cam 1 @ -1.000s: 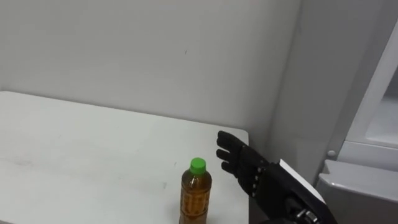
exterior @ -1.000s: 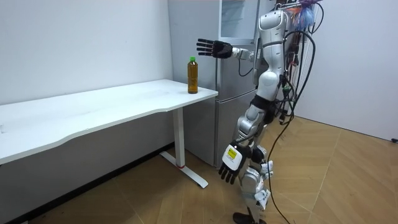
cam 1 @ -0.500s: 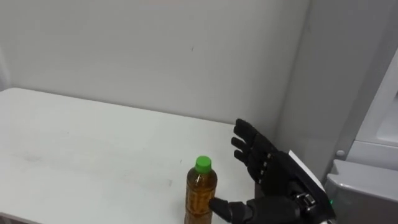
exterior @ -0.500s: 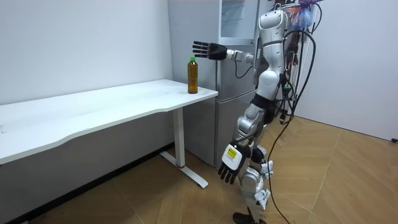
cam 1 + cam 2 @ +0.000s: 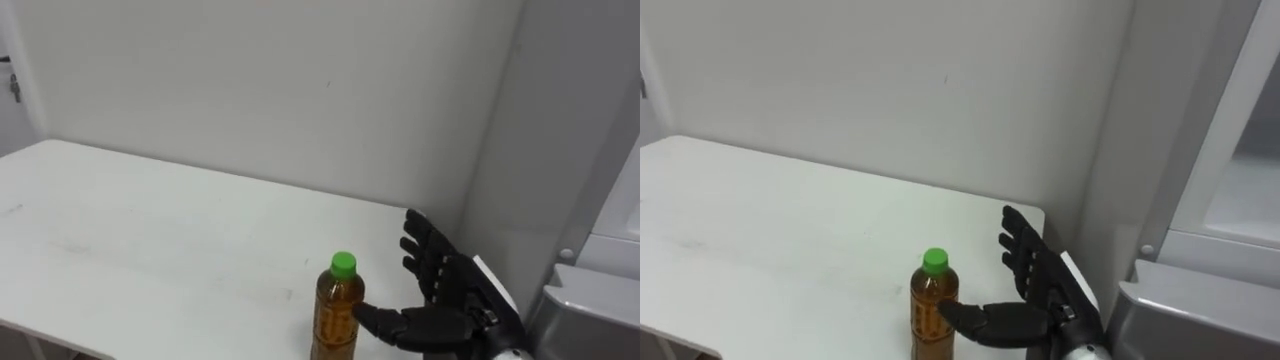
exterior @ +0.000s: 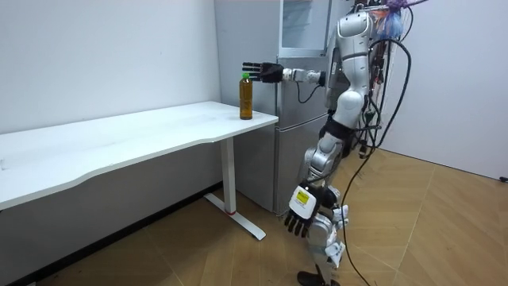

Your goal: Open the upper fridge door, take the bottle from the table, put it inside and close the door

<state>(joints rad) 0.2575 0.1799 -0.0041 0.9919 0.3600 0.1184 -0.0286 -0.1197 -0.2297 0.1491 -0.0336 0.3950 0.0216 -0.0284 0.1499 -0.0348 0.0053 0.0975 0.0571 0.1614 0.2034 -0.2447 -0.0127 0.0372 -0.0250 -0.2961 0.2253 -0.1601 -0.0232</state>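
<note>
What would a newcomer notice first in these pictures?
The amber bottle with a green cap stands upright near the end of the white table, next to the fridge. The robot's black right hand is spread open just beside it, thumb toward the bottle. Its left hand hangs open by its leg.
</note>
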